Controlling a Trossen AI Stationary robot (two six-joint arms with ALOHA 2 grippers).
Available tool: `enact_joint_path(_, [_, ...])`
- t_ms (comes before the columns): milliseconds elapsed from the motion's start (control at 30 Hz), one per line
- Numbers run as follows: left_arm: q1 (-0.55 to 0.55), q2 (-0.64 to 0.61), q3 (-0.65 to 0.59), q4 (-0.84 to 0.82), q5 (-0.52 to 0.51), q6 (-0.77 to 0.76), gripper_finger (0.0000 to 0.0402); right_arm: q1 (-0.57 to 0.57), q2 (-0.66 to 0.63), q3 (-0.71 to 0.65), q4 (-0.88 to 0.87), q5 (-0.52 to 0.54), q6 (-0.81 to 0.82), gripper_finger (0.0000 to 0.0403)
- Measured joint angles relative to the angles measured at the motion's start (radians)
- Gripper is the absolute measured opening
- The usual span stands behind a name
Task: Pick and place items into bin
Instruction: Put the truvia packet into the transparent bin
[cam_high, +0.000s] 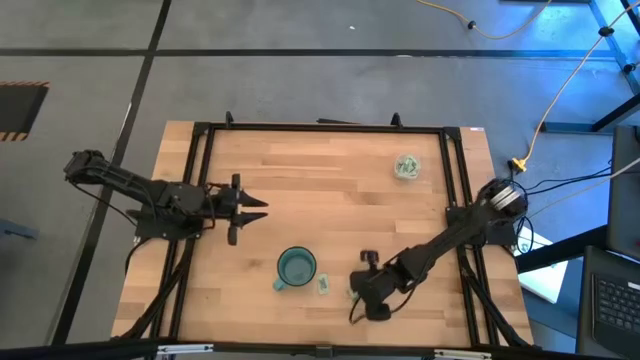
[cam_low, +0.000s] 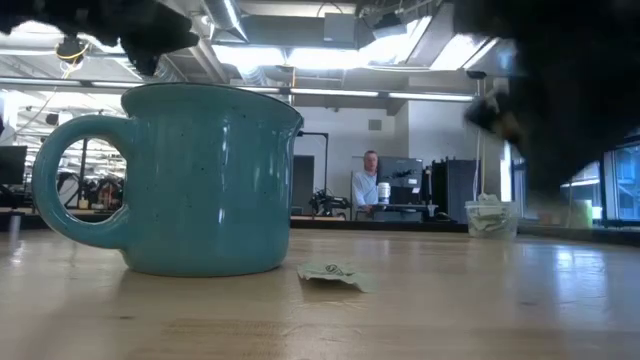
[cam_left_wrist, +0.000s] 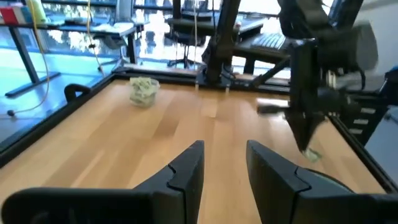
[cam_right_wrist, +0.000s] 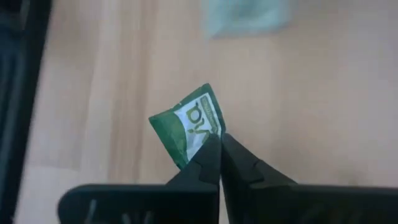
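The bin (cam_high: 406, 166), a small clear cup with green packets inside, stands at the table's far right; it also shows in the low view (cam_low: 488, 217) and the left wrist view (cam_left_wrist: 143, 91). A teal mug (cam_high: 296, 267) stands near the front edge. One packet (cam_high: 323, 285) lies flat on the table beside the mug (cam_low: 330, 272). My right gripper (cam_right_wrist: 219, 138) is just right of that packet (cam_high: 353, 292), shut on another green-and-white packet (cam_right_wrist: 186, 127). My left gripper (cam_left_wrist: 224, 158) hovers open and holding nothing over the table's left side (cam_high: 250, 208). My right gripper pinches the green packet by one edge near a corner (cam_right_wrist: 208, 135), only at the free ends of its two fingers. The fingers slant down from the table's right side. The packet hangs tilted below the fingertips (cam_left_wrist: 312, 155); whether its lower end touches the table I cannot tell.
A black metal frame (cam_high: 320, 128) borders the wooden table. The mug's handle (cam_low: 75, 180) points toward the near left. Bare wood lies between the mug and the bin. A person (cam_low: 368, 185) sits far off in the room behind.
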Motion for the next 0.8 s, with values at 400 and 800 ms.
enact_joint_path(400, [0.000, -0.258, -0.233, 0.096, -0.028, 0.045, 0.0113, -0.139, -0.406, 0.005, -0.572, 0.341, 0.250, 0.0002])
enact_joint_path(800, [0.026, -0.481, -0.252, -0.043, -0.133, 0.190, 0.0113, -0.521, -0.694, -0.102, -0.806, 0.390, 0.194, 0.0002])
